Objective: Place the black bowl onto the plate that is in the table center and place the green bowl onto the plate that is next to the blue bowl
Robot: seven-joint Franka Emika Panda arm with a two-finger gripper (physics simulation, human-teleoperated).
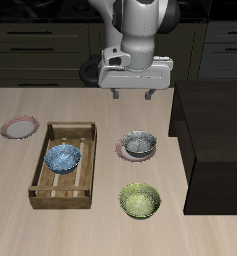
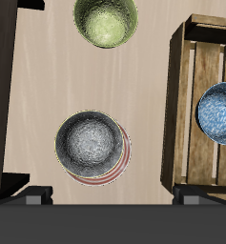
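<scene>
Two bowls matter here and one looks sorted already: the black bowl (image 1: 139,146) sits on the plate (image 1: 123,152) in the middle of the surface (image 1: 20,225), with the plate's pinkish rim peeking out around it. So the green bowl (image 1: 140,201) is what's left, I'd say. It's on bare wood, just past the black bowl toward the front edge, not touching it.

The gripper (image 1: 136,96) hangs up high, farther back than both bowls, fingers parted and nothing between them. The wrist view looks straight down on the black bowl, with the green one beyond it. So the move is basically forward past the black bowl, then down.

The blue bowl (image 1: 62,157) is inside the wooden crate (image 1: 42,190), and the other plate (image 1: 19,127) sits beyond the crate, well apart from the green bowl. That's a long carry across the crate.
</scene>
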